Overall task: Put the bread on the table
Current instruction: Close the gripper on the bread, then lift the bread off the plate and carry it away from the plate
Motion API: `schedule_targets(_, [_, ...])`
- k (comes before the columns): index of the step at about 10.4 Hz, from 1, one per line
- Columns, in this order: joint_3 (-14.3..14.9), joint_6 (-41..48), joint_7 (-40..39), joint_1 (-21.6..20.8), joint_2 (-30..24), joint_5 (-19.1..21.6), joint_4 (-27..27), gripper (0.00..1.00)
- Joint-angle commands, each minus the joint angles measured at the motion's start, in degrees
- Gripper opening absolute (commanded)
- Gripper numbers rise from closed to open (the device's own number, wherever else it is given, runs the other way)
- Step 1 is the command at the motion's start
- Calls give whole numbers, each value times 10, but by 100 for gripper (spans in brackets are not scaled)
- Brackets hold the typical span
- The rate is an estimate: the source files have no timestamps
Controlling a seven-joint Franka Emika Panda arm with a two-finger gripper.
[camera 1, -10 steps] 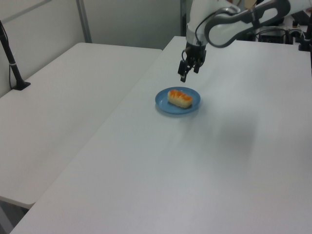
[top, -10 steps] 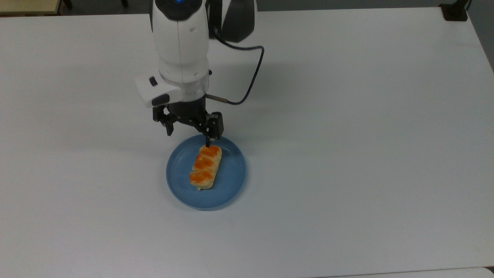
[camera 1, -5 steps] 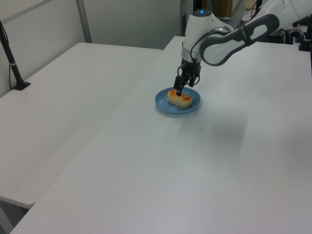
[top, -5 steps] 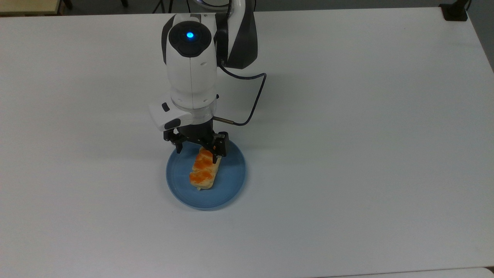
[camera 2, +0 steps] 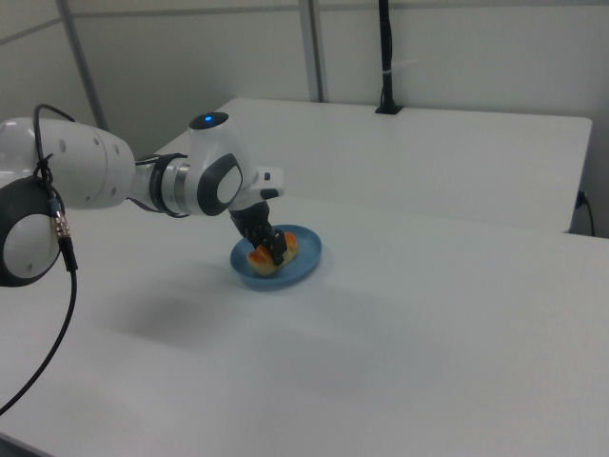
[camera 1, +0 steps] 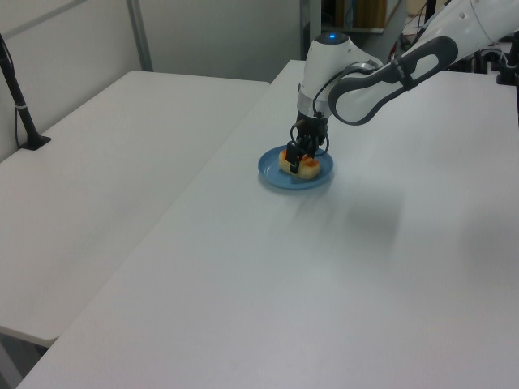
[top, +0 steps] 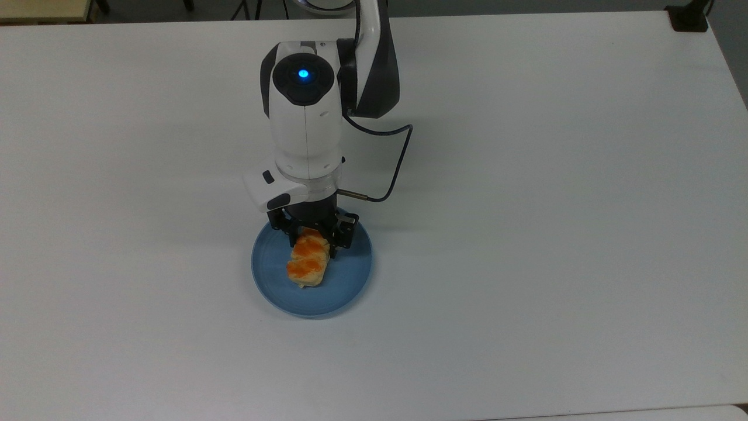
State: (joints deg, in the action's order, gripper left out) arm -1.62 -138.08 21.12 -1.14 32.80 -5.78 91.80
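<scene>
The bread [top: 306,266] is a small tan roll with orange glazed patches, lying on a round blue plate [top: 352,273] on the white table [top: 526,234]. My gripper [top: 312,245] has come down over the roll's far end and stands open, one black finger on each side of it, close to the bread. The left view shows the gripper [camera 1: 298,160] low over the plate [camera 1: 271,175] with the bread [camera 1: 308,168] partly hidden behind the fingers. In the right view the gripper [camera 2: 272,247] sits over the bread [camera 2: 260,260] on the plate [camera 2: 305,261].
A black cable [top: 397,169] loops off the wrist on the top view's right. A black post base [top: 688,17] stands at the table's far right corner. A second white table [camera 1: 97,162] lies on the left view's left.
The arm has moved toward the plate and lowered; the gripper went from hovering behind the plate's far rim to straddling the bread's far end. The bread and plate have not moved.
</scene>
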Motion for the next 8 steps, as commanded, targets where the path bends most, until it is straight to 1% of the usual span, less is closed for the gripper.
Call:
schedule_targets(1, [-4,-4,27,-4,-10,-2,-5,26])
schedule_targets(2, [-4,12,25,0,-25,-4,-13,26])
schedule_targets(3, [-4,45,9,13,-44,-5,-14,26])
schedule_targets(5, [-4,124,-90,44,-89,-1,-17,26])
schedule_targets(7, [-1,152,-195,90,-107,-3,-18,26])
schedule_targets(8, [1,162,-231,110,-112,-7,-18,26])
